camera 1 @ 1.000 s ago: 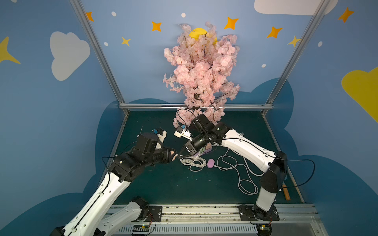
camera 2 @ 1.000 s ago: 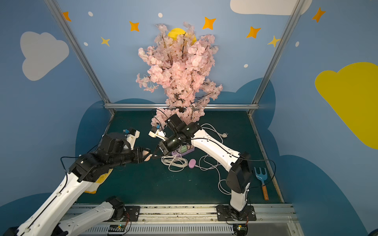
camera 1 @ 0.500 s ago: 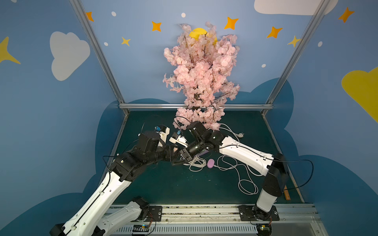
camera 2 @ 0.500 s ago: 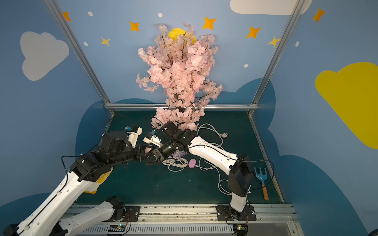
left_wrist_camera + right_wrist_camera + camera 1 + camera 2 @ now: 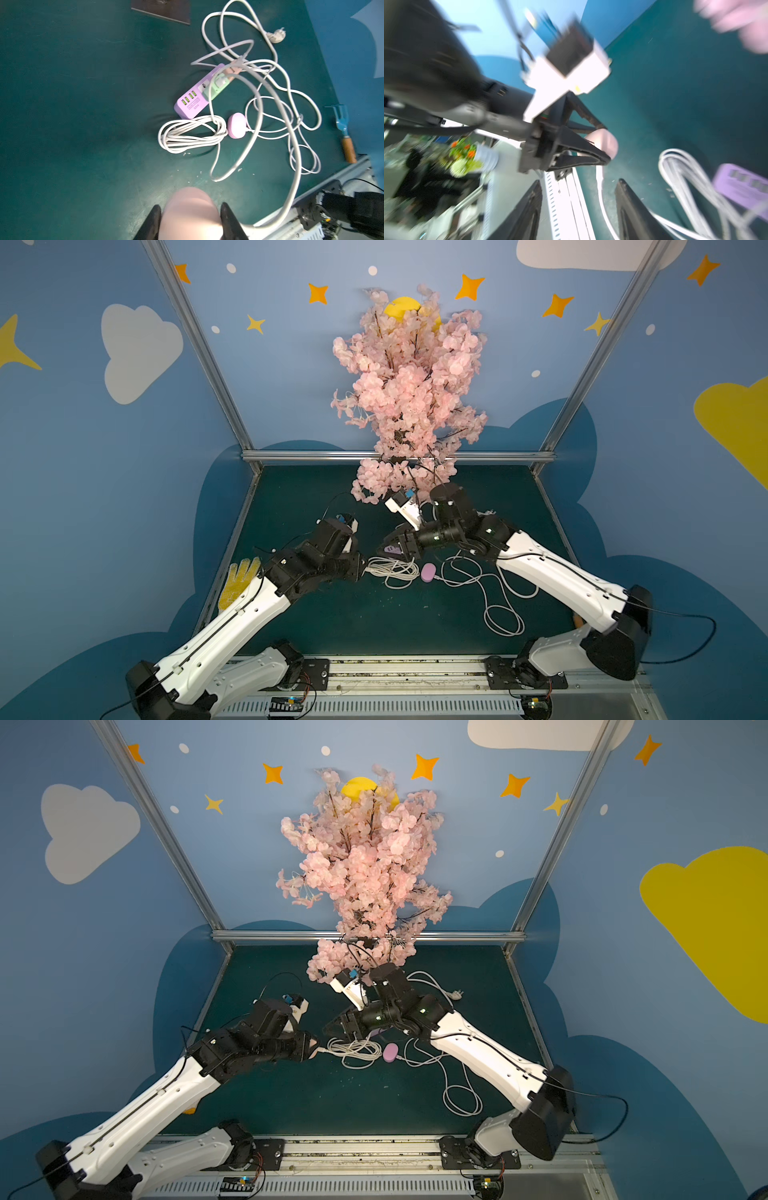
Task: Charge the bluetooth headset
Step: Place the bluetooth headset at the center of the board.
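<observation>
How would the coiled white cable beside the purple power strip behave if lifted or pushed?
Probably floppy: the coiled white cable lies in loose, uneven loops, so it would likely sag and spread when lifted. It looks light, so a push should slide it easily. One strand seems to run to the purple power strip, which might get tugged along.

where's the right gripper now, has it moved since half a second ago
Yes. The right gripper has drawn back from the left gripper: it reached past the end of the coiled cable then, and now sits level with that end.
</observation>
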